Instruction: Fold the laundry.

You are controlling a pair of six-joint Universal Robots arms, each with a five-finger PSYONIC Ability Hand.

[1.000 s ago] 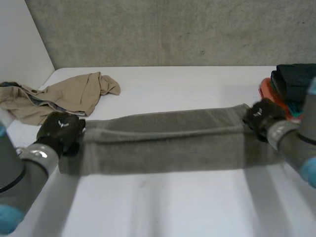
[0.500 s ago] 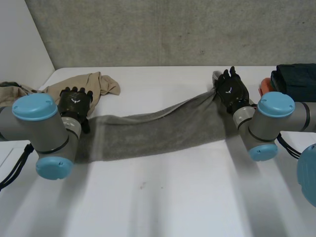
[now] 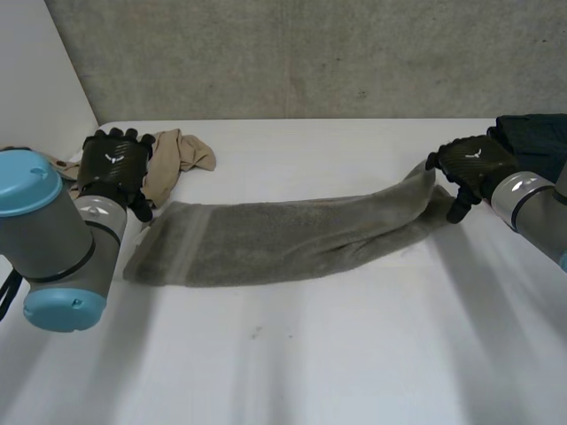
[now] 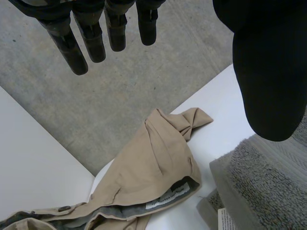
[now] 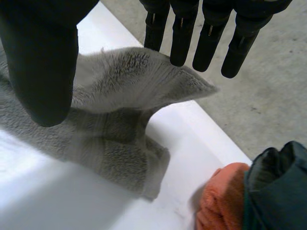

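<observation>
Towel lies between left hand and right hand, fingers straight.

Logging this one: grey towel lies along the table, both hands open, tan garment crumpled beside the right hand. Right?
Not quite. The tan garment is crumpled beside the left hand, not the right hand, as the head view shows. The rest holds: the grey towel lies along the table and both hands are open.

text: none legible; beige garment label: print too small to read
</observation>
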